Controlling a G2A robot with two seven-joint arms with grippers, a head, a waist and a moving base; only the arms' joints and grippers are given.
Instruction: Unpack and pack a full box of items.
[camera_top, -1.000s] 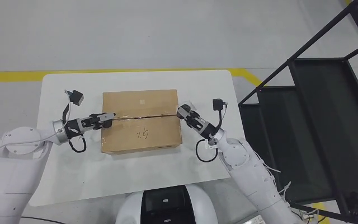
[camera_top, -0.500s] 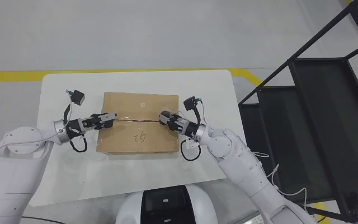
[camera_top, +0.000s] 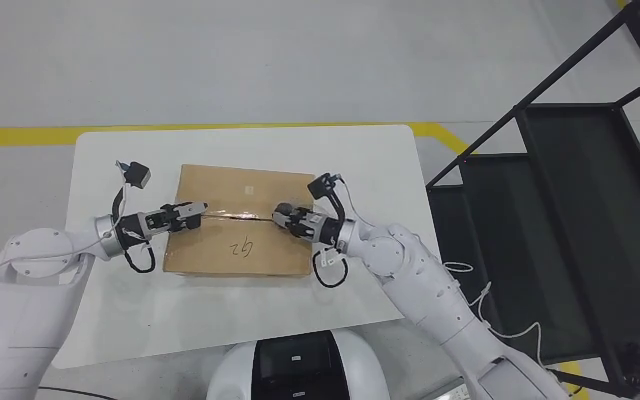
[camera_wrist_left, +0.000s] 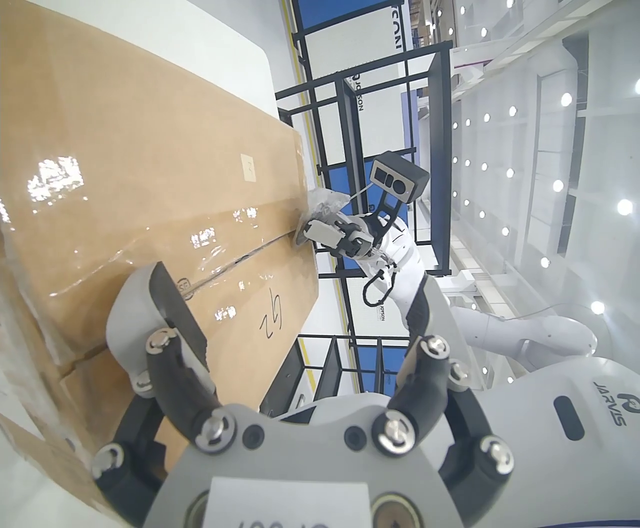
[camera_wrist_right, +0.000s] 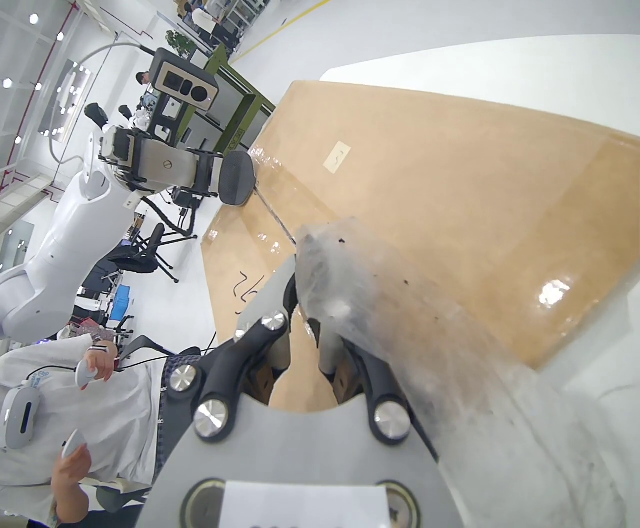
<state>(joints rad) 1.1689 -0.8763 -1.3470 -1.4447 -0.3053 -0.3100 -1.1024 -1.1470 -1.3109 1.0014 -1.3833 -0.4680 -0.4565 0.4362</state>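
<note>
— Where is the box?

— The cardboard box (camera_top: 240, 235) lies flat in the middle of the white bench (camera_top: 370, 160) with both flaps down. Its centre seam (camera_top: 232, 213) runs across the top from 9 o'clock to 3 o'clock.

— And your left claw?

— My left claw (camera_top: 196, 214) is at the box's 9 o'clock end, right where the seam meets the edge. Its fingers are spread wide and there is nothing between them. One dark pad (camera_wrist_left: 167, 295) sits over the top edge of the cardboard, though I can't tell whether it presses down. The other finger hangs clear of the box.

— The right one?

— My right claw (camera_top: 279, 216) is over the lid, on the seam, a little toward 3 o'clock from the centre. Its fingers are slightly apart and opening, with a crumpled strip of clear tape (camera_wrist_right: 400, 340) clinging to one of them. The strip bunches at the fingertips and drapes back along one finger.

— Anything else on the lid?

— A glossy band (camera_wrist_left: 220, 235) lies along the seam between my two claws. There is a small pale label (camera_top: 252, 184) on the 12 o'clock flap and a pen scribble (camera_top: 241, 243) on the 6 o'clock flap.
</note>
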